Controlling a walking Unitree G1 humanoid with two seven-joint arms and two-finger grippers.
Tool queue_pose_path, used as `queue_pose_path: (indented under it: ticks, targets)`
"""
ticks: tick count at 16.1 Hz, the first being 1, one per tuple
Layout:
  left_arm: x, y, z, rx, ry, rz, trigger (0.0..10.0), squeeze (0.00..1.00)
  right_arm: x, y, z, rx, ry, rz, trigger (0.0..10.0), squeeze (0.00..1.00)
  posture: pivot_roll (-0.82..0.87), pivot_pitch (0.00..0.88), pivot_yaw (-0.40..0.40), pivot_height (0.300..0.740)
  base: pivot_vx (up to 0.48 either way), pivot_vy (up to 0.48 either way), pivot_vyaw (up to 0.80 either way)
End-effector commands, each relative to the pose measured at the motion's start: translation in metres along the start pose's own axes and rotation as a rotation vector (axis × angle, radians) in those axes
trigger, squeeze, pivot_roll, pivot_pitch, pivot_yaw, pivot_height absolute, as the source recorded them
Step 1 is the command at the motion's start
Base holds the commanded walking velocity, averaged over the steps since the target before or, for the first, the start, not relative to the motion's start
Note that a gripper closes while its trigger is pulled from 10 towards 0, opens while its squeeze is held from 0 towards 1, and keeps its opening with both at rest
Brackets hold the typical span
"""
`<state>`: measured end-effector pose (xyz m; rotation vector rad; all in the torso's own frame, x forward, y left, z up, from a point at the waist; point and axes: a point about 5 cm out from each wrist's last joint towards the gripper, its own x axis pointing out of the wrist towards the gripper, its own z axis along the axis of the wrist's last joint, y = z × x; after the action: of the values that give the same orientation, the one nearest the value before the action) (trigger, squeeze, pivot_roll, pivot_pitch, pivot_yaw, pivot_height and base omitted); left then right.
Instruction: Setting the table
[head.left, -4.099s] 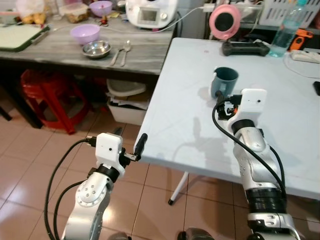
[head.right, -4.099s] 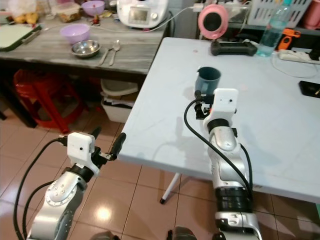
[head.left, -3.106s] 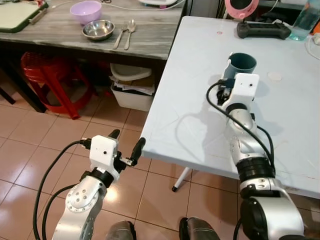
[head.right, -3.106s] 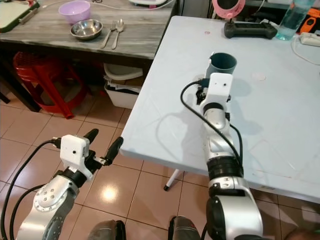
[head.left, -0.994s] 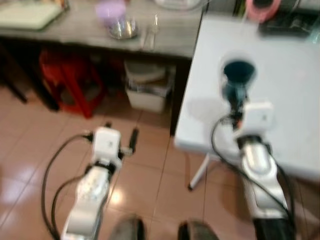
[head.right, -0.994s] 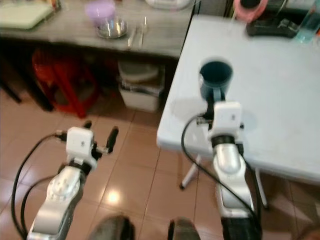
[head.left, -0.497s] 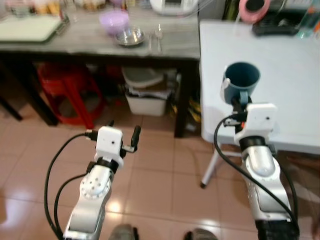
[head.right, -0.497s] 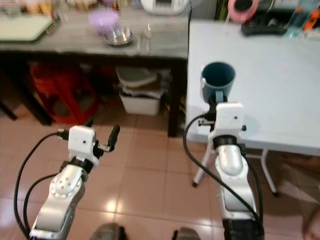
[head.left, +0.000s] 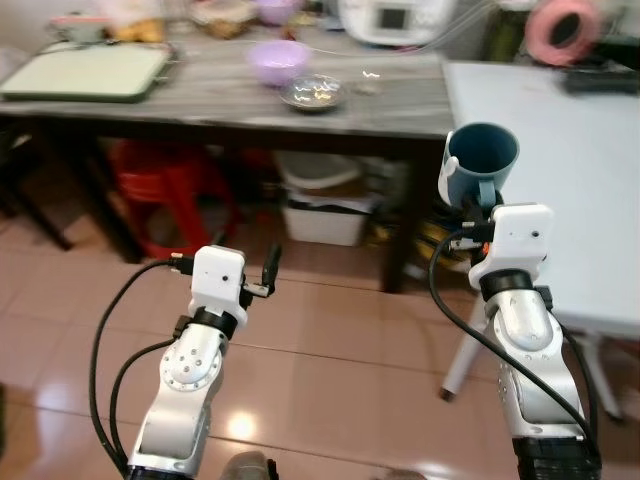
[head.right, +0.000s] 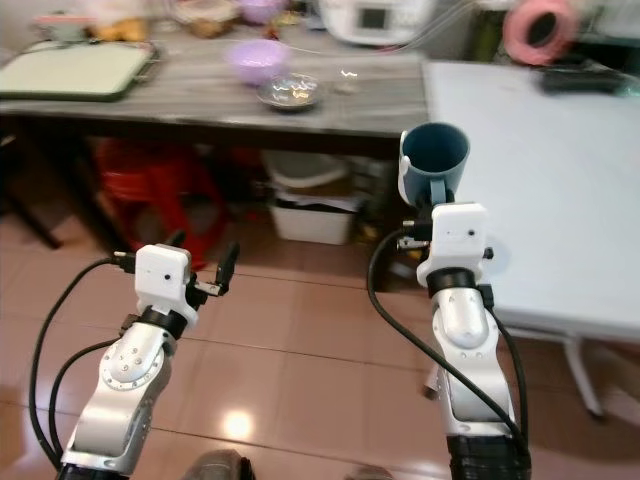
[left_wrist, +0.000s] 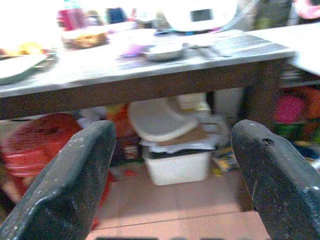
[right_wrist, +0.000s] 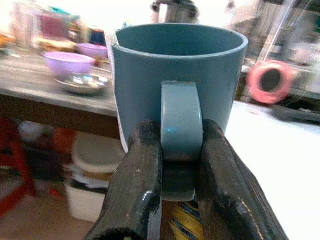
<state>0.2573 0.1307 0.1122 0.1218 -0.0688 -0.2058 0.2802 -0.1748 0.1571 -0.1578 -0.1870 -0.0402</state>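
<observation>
Blue ceramic mug (right_wrist: 177, 85) is held upright in the air by the right pincer (right_wrist: 172, 165), whose two black fingers are clamped on either side of its handle, a hold that keeps the open mouth level for carrying. In the head views the mug hangs just off the near corner of the white tabletop (head.left: 560, 150), not resting on it. Left pincer (left_wrist: 170, 165) stands with fingers apart and empty, a little above tabletop height, facing the grey wooden tabletop (head.left: 220, 85) that carries a purple bowl (head.left: 277, 58) and a steel bowl (head.left: 312, 94), probable next items.
</observation>
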Motion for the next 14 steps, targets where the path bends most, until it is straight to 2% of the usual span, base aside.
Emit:
queue_pose_path:
  ticks: [1,14]
  targets:
    - [-0.001,0.005,-0.001,0.017,0.002,0.015,10.0,0.00,0.003,0.007,0.006,0.004,-0.024,0.026,10.0,0.00,-0.01,0.051,0.012,0.740,0.472,0.000,0.00]
    - [0.001,-0.009,0.004,-0.005,-0.044,-0.048,10.0,0.00,0.012,0.012,0.007,-0.006,-0.028,0.039,10.0,0.00,-0.01,0.047,0.014,0.740,0.468,0.000,0.00]
